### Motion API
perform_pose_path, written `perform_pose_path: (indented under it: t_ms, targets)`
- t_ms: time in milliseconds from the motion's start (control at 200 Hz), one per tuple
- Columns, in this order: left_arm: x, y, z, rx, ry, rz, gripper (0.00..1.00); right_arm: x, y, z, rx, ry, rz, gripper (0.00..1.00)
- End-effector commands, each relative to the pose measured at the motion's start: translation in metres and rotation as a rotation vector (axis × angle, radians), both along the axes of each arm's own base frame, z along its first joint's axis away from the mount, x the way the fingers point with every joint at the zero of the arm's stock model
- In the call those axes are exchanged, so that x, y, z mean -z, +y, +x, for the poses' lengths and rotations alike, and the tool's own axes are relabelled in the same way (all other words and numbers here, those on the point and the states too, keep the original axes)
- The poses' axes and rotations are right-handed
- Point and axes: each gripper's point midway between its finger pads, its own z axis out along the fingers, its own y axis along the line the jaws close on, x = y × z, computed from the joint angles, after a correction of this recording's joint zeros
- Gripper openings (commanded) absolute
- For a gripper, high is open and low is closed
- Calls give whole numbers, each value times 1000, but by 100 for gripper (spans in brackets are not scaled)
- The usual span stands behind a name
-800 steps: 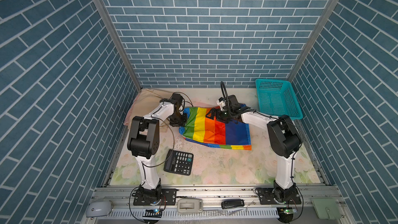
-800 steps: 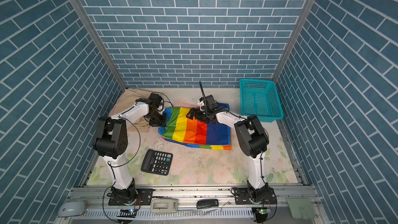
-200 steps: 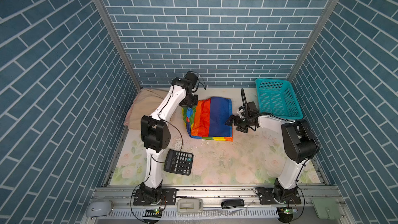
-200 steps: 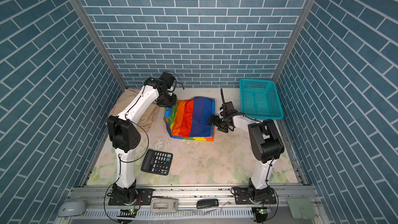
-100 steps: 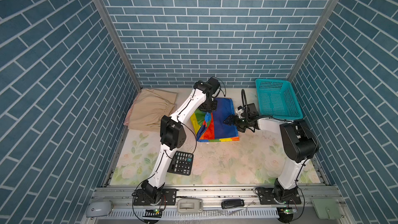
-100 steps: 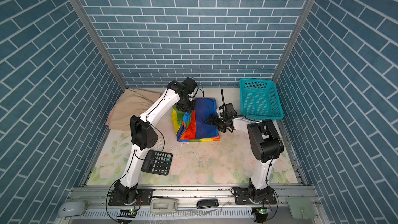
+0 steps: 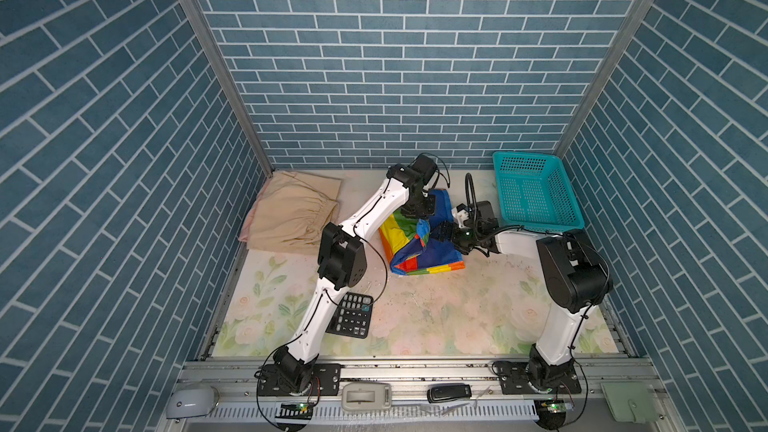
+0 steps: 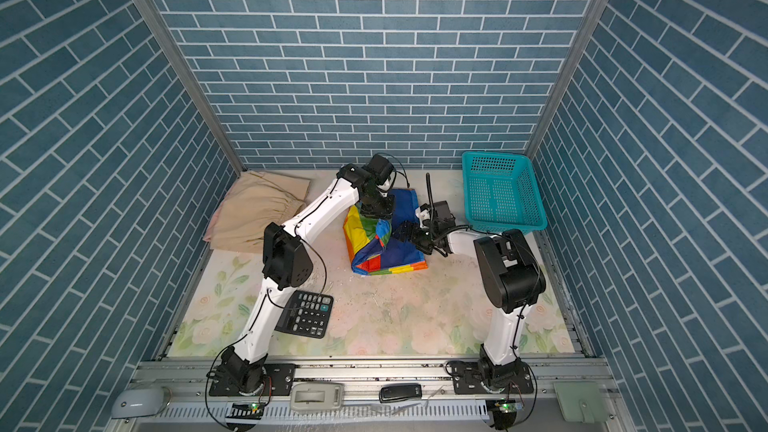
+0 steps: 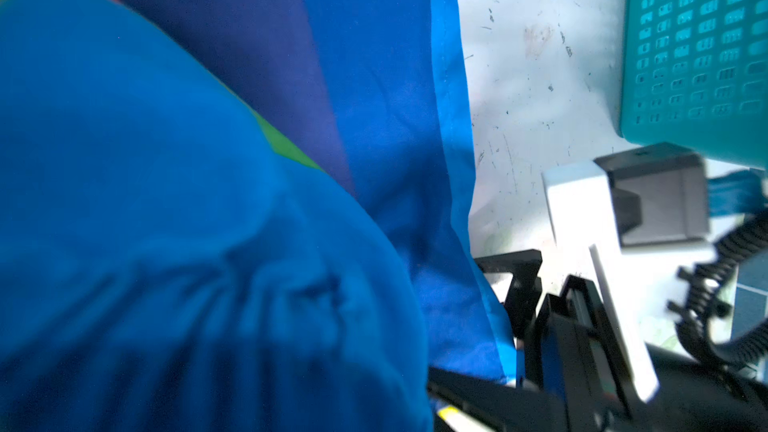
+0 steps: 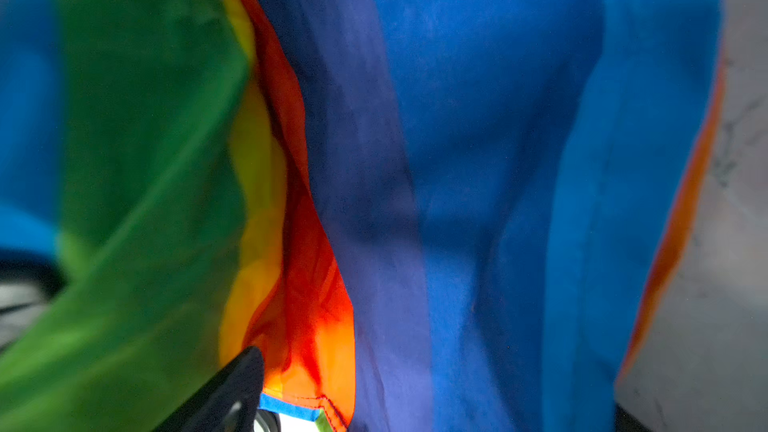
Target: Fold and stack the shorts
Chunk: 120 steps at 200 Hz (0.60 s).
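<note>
L gripper [image 7: 417,220] pinched shut on bunched rainbow shorts [image 7: 424,257], R gripper [image 7: 444,236] wide open just beside their blue edge, beige shorts [image 7: 291,214] well away from both, top views only, basket [image 9: 698,47] near R gripper in L wrist view

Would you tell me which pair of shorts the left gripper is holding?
The rainbow-striped shorts, pinched at a raised fold by the left gripper; the beige pair lies flat, untouched, back left.
</note>
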Motion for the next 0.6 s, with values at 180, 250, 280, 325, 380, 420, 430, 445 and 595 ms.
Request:
perform_pose_path:
  t_ms: [180, 250, 280, 325, 380, 420, 430, 445, 595]
  targets:
    - [27, -28, -7, 20, 32, -79, 8, 21, -17, -39, -3, 127, -91, 99]
    - [29, -34, -8, 30, 32, -111, 18, 12, -22, -41, -5, 111, -104, 99]
    - [27, -37, -8, 34, 29, -129, 19, 6, -24, -42, -7, 101, -106, 99]
    - [19, -42, -7, 43, 17, -162, 27, -2, -29, -43, -3, 86, -111, 99]
    - [1, -45, -3, 52, -25, -188, 53, -14, -36, -44, 1, 59, -120, 99]
    - [-19, -45, 0, 62, -69, -207, 64, -23, -43, -45, 8, 39, -131, 99]
    - [-25, -45, 1, 66, -82, -211, 67, -25, -44, -45, 9, 35, -136, 99]
    - [-35, -44, 2, 69, -104, -218, 73, -29, -47, -45, 11, 24, -141, 99]
    - [-131, -19, 10, 62, -313, -292, 100, -65, -70, -41, 25, -84, -254, 99]
